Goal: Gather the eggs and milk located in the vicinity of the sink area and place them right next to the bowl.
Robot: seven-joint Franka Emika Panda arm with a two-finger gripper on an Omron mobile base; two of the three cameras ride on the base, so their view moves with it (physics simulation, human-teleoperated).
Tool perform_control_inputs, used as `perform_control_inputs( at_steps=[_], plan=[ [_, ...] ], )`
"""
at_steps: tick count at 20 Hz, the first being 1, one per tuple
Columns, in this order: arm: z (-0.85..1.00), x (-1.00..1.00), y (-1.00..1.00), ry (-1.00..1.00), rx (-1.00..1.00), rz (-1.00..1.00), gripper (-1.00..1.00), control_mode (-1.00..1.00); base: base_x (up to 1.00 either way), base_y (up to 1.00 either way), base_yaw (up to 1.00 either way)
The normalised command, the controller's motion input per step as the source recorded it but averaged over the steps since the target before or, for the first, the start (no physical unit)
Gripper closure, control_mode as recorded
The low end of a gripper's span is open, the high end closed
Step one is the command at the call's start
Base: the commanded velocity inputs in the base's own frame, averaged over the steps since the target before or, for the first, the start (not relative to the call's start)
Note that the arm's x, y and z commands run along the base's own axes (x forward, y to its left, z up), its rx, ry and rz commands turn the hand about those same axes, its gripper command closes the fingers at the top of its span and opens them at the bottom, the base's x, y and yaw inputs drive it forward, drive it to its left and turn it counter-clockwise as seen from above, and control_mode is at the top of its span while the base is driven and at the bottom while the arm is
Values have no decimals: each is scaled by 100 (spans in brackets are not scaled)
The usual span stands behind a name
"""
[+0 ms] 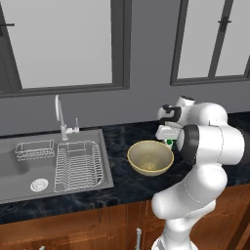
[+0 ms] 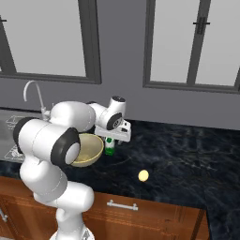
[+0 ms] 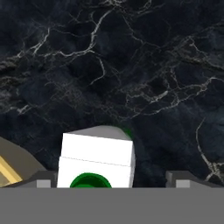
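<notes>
**Milk set down by the bowl; one egg stranded far along the counter**

Going left to right along the black marble counter (image 2: 197, 154): the sink (image 1: 19, 171) takes the left end, its basin holding wire racks and, as far as can be seen, no eggs. Next comes the bowl (image 1: 150, 157), mid-counter, nearer the front edge than the wall. Just beside its right rim stands the milk (image 2: 109, 146), upright. The gripper (image 3: 111, 177) hovers right above it, fingers spread well wider than the carton, with a gap on each side, so nothing is clamped. Further right, well apart from the bowl and close to the front edge, lies a single egg (image 2: 143, 176).

Risks, as I judge them: lifting away crookedly could let a fingertip clip the carton and tip it. The egg is round and near the edge; a careless approach could nudge it off. Other eggs cannot be located.
</notes>
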Motion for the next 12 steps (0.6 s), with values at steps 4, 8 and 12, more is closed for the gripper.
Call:
perform_control_inputs(
  at_steps=[4, 8, 12],
  plan=[
    [2, 0, 0, 0, 0, 0, -100, -100, 0, 0, 0],
    [16, 0, 0, 0, 0, 0, -100, -100, 0, 0, 0],
    [29, 0, 0, 0, 0, 0, -100, -100, 0, 0, 0]
  ],
)
